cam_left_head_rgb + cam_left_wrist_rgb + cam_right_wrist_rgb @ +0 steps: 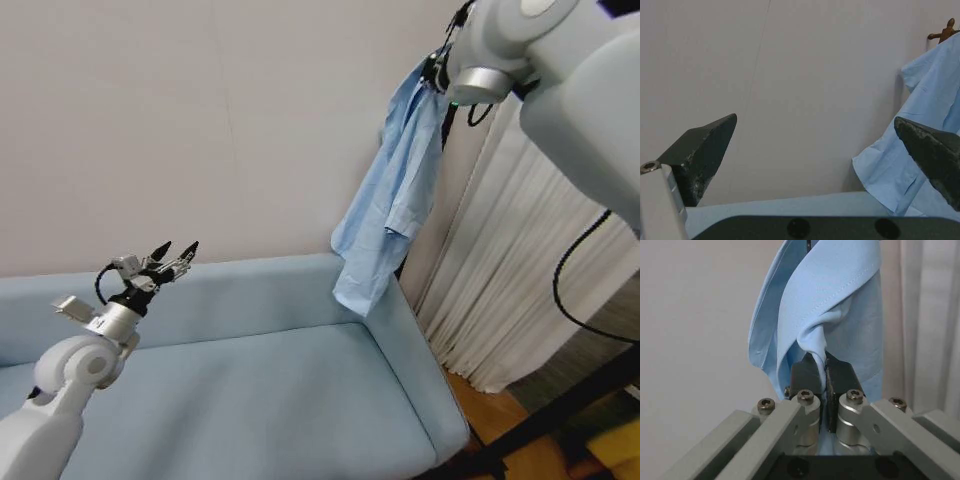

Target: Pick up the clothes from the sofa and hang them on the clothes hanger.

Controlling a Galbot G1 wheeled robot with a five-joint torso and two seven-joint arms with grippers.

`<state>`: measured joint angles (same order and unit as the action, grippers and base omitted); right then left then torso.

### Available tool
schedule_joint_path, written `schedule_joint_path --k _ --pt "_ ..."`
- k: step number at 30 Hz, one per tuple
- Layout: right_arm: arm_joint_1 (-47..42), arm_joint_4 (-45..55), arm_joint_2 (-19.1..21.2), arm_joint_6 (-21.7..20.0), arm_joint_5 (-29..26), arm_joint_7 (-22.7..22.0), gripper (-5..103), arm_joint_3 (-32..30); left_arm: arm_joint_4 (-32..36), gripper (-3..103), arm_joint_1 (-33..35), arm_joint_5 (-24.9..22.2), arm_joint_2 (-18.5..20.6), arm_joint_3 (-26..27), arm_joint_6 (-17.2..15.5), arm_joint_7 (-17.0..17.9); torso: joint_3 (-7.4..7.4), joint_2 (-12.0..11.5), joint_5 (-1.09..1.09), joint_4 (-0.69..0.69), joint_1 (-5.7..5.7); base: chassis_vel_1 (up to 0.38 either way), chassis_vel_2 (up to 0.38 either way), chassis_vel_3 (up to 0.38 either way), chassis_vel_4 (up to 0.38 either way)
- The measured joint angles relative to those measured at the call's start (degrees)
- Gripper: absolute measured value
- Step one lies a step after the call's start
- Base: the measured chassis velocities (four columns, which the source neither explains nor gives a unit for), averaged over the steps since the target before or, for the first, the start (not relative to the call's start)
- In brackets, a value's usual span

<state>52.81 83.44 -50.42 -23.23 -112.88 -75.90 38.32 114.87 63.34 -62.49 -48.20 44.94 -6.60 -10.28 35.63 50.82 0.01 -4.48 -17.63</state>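
The light blue shirt (pixel 400 190) hangs high against the clothes hanger (pixel 943 31), above the back right corner of the sofa (pixel 250 400), and its hem reaches down to the backrest there. My right hand (pixel 825 375) is up at the collar, pinched tight on a fold of the fabric. My left hand (pixel 180 248) hovers over the sofa's back edge toward its left end, fingers spread wide and empty.
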Motion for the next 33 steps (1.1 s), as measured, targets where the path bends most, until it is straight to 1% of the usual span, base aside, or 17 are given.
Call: schedule_joint_path --k 2,6,8,10,12,14,16,19,27,33 --pt "0.92 -2.28 -0.50 -0.44 0.94 0.18 2 1.60 0.18 100 0.58 0.15 -0.23 -0.01 0.07 -0.01 0.00 0.00 0.00 0.02 0.00 0.000 0.000 0.000 0.000" --pt "2.76 -5.60 -1.50 -0.95 1.40 0.36 2 3.77 0.25 100 1.69 0.54 -0.67 0.08 0.25 -0.30 0.00 0.00 -0.01 0.01 0.00 0.000 0.000 0.000 0.000" --pt "4.56 -9.36 -2.93 -1.16 1.34 0.42 2 5.34 0.29 100 2.82 0.82 -1.05 0.43 0.61 -0.66 0.00 0.00 -0.01 0.02 0.00 0.000 0.000 0.000 0.000" --pt "4.99 -10.34 -3.37 -1.18 1.35 0.46 2 5.77 0.30 100 3.01 0.85 -1.09 0.51 0.63 -0.76 0.00 0.00 -0.01 0.01 0.00 0.000 0.000 0.000 0.000" --pt "6.54 -14.93 -5.65 -1.21 0.94 0.54 2 6.77 0.33 100 3.55 0.89 -1.26 0.85 0.76 -1.27 0.00 0.00 -0.02 0.02 0.00 0.000 0.000 0.000 0.000" --pt "7.08 -18.36 -7.42 -1.10 0.38 0.16 2 6.99 0.35 100 3.55 0.89 -1.36 0.89 0.79 -1.38 0.00 0.00 -0.03 0.02 0.01 0.000 0.000 0.000 0.000" --pt "7.08 -18.36 -7.42 -1.10 0.38 0.16 2 6.99 0.35 100 3.55 0.89 -1.36 0.89 0.79 -1.38 0.00 0.00 -0.03 0.02 0.01 0.000 0.000 0.000 0.000" --pt "6.43 -25.09 -10.60 0.15 0.93 -0.88 2 7.29 0.66 100 3.32 0.87 -1.75 0.85 0.80 -1.41 0.00 0.00 -0.02 0.01 0.01 0.000 0.000 0.000 0.000" --pt "5.22 -32.90 -13.58 1.12 3.59 -1.22 2 7.30 0.46 100 3.55 0.66 -1.83 0.81 0.94 -2.14 0.00 0.00 -0.01 0.01 0.00 0.000 0.000 0.000 0.000" --pt "5.28 -39.37 -16.64 1.19 4.97 -0.51 2 5.84 0.05 100 3.71 0.46 -1.69 0.80 1.20 -2.88 0.00 0.00 -0.01 0.02 0.00 0.000 0.000 0.000 0.000"
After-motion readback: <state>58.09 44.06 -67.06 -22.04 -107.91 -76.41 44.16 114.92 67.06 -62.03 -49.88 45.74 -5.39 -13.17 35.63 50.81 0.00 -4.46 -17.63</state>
